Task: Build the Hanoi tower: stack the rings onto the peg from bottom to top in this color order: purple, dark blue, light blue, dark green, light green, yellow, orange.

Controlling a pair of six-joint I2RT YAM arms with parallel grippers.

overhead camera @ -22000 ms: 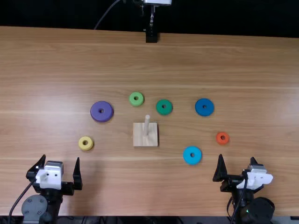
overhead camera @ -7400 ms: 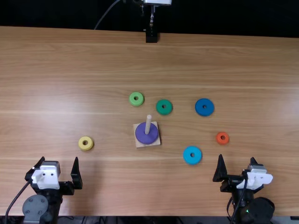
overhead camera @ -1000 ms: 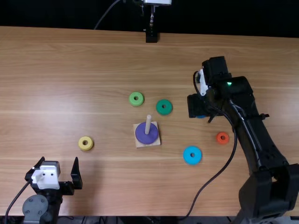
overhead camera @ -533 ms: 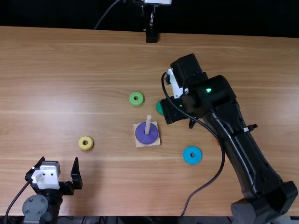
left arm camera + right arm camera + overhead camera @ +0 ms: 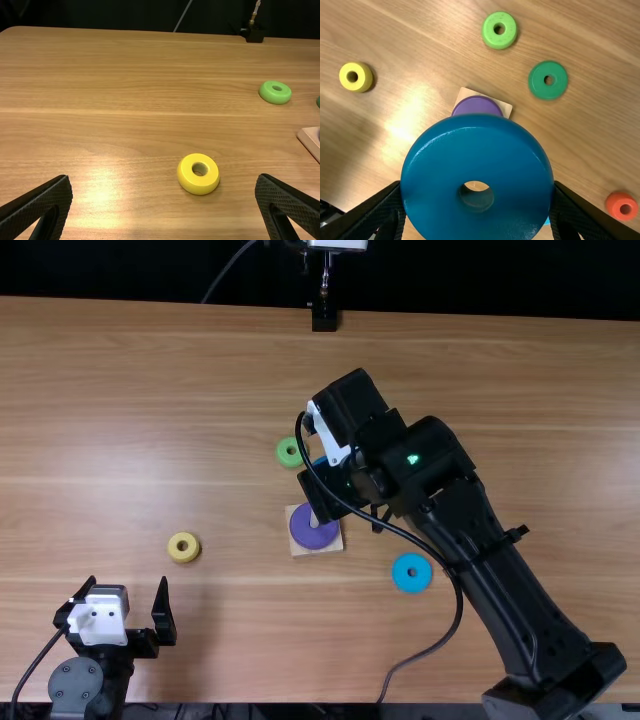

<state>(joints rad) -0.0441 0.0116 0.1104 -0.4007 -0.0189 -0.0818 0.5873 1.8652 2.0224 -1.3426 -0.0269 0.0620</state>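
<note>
In the right wrist view, the dark blue ring [image 5: 477,145] is clamped at its sides by the right gripper [image 5: 477,186], its hole uncovered. The hole should be centred over the peg [image 5: 314,521], the ring kept level and let go only once seated on the purple ring [image 5: 478,105]; a tilt could snag it or shift the wooden base [image 5: 504,106]. The dark green ring [image 5: 548,80] lies far and right of the base, the orange ring [image 5: 621,206] farther right.

In the top view, the peg is partly hidden by the right arm [image 5: 440,500]. The light blue ring [image 5: 412,573], due next, lies near and right; the light green ring [image 5: 289,452], far.

In the left wrist view, the left gripper [image 5: 164,177] is spread wide, the yellow ring [image 5: 198,185] untouched.
</note>
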